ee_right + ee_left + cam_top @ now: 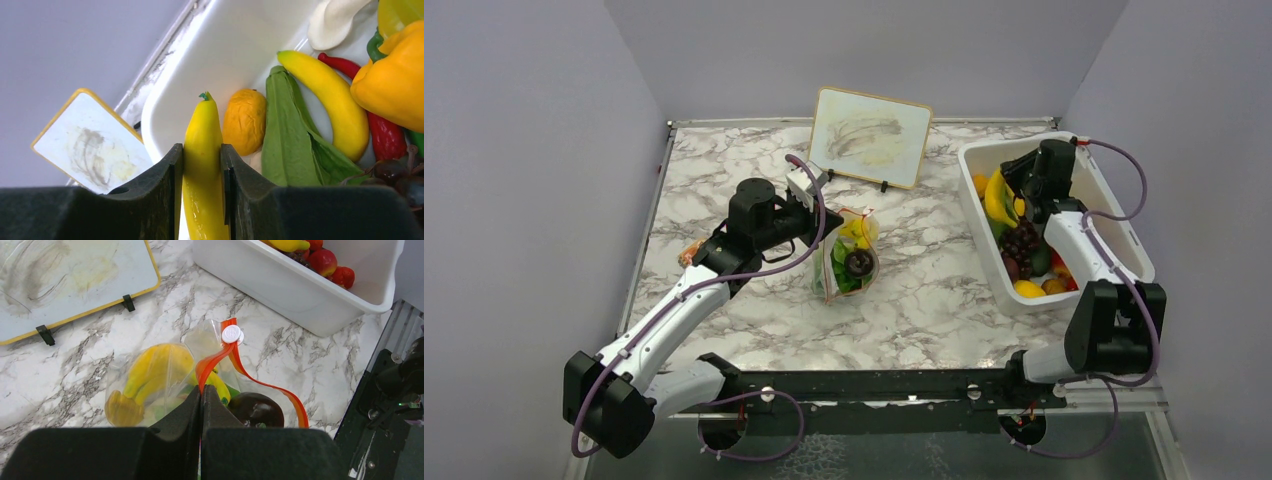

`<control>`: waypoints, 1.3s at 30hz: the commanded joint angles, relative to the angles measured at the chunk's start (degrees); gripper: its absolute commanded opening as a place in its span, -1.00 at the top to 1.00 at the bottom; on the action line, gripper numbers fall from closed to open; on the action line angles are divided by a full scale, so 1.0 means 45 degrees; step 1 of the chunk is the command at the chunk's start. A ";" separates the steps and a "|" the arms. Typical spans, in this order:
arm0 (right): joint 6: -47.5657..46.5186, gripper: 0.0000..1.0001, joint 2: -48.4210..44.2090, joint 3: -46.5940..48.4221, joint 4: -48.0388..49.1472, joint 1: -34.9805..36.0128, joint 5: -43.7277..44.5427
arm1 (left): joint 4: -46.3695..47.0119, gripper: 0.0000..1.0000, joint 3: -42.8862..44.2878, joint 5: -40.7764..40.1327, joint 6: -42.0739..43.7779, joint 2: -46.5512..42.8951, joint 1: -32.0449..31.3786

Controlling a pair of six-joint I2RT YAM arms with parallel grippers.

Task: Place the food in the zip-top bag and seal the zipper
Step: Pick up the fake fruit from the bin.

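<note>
The clear zip-top bag (848, 258) lies mid-table with a banana (155, 367), green pieces and a dark round fruit (257, 410) inside. Its red-orange zipper (220, 357) curls open, with a white slider (231, 334) at the far end. My left gripper (201, 390) (824, 215) is shut on the zipper strip at the bag's mouth. My right gripper (201, 150) (1021, 195) is inside the white tub (1116, 225), shut on a yellow banana (202, 120). More food lies in the tub: an orange (245, 120), a green leaf (285, 145), a second banana (327, 100), a yellow pepper (395, 85).
A yellow-framed board (871, 137) stands propped at the back of the marble table (734, 180). The tub (295, 285) sits at the right edge. Grey walls close in the left, back and right. A black rail (874, 385) runs along the near edge.
</note>
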 commanded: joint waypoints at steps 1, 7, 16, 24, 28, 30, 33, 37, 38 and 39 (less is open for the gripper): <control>-0.0366 0.52 -0.0941 -0.0331 0.0671 -0.0021 0.0313 | 0.0322 1.00 -0.0106 -0.0182 0.0183 -0.0177 0.0033; -0.1928 0.53 -0.2248 -0.0865 0.1473 -0.0021 -0.0368 | 0.0310 1.00 -0.0161 -0.0267 0.0099 -0.0145 0.0047; -0.4003 0.55 -0.3458 -0.1249 0.4309 0.0078 -0.5823 | 0.0551 1.00 -0.0095 -0.0218 -0.0347 0.0099 0.0056; -0.3429 0.57 -0.3800 -0.1079 0.5409 0.1186 -0.8329 | 0.0315 1.00 0.0650 -0.0287 -0.1147 0.0483 0.0056; -0.3224 0.57 -0.4108 -0.1254 0.6390 0.2229 -0.9794 | -0.0084 1.00 0.0991 -0.0277 -0.1311 0.0693 0.0061; -0.2779 0.57 -0.4193 -0.1336 0.7108 0.2577 -1.0998 | -0.0204 1.00 0.1057 -0.0215 -0.1373 0.0765 0.0068; -0.2084 0.57 -0.4362 -0.1698 0.8244 0.3261 -1.2041 | -0.0398 1.00 0.1177 -0.0064 -0.1416 0.0763 0.0057; -0.2352 0.57 -0.4861 -0.2090 0.8911 0.4476 -1.2612 | -0.0137 1.00 0.1017 0.0065 -0.1722 0.0658 0.0068; -0.2420 0.57 -0.4899 -0.2246 0.9227 0.4833 -1.2817 | -0.0084 1.00 0.0999 0.0121 -0.1815 0.0661 0.0060; -0.2514 0.57 -0.4893 -0.2356 0.9530 0.5181 -1.3057 | -0.0063 1.00 0.0992 0.0206 -0.1880 0.0661 0.0056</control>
